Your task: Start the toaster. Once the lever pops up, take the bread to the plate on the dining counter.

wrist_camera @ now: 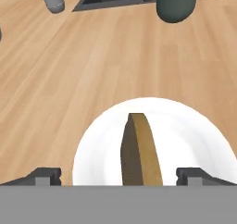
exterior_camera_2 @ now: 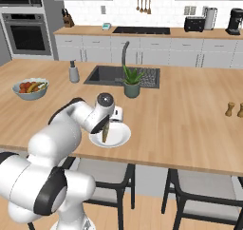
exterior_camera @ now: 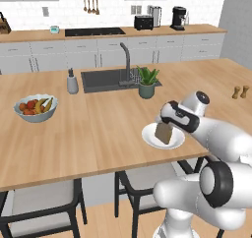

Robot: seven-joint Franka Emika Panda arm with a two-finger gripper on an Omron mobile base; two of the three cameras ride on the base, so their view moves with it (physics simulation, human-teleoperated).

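The white plate (exterior_camera: 175, 142) (exterior_camera_2: 122, 137) (wrist_camera: 190, 135) lies near the front edge of the light-wood dining counter (exterior_camera: 98, 129) (exterior_camera_2: 190, 119). The tan-brown bread (exterior_camera: 163, 132) (exterior_camera_2: 105, 133) (wrist_camera: 139, 149) stands on edge in the plate. My gripper (exterior_camera: 164, 128) (exterior_camera_2: 107, 127) (wrist_camera: 119, 176) hangs just over it, open, with a dark fingertip (wrist_camera: 44, 176) far out on each side and neither touching the slice. The black toaster (exterior_camera: 143, 22) (exterior_camera_2: 194, 23) sits on the far wall counter.
A potted plant (exterior_camera: 147, 82) and the inset sink (exterior_camera: 106, 79) with its faucet lie behind the plate. A fruit bowl (exterior_camera: 35, 107) is at the left, a soap bottle (exterior_camera: 72, 82) by the sink, shakers (exterior_camera: 240, 91) far right. Dark chairs (exterior_camera: 142, 183) stand under the counter edge.
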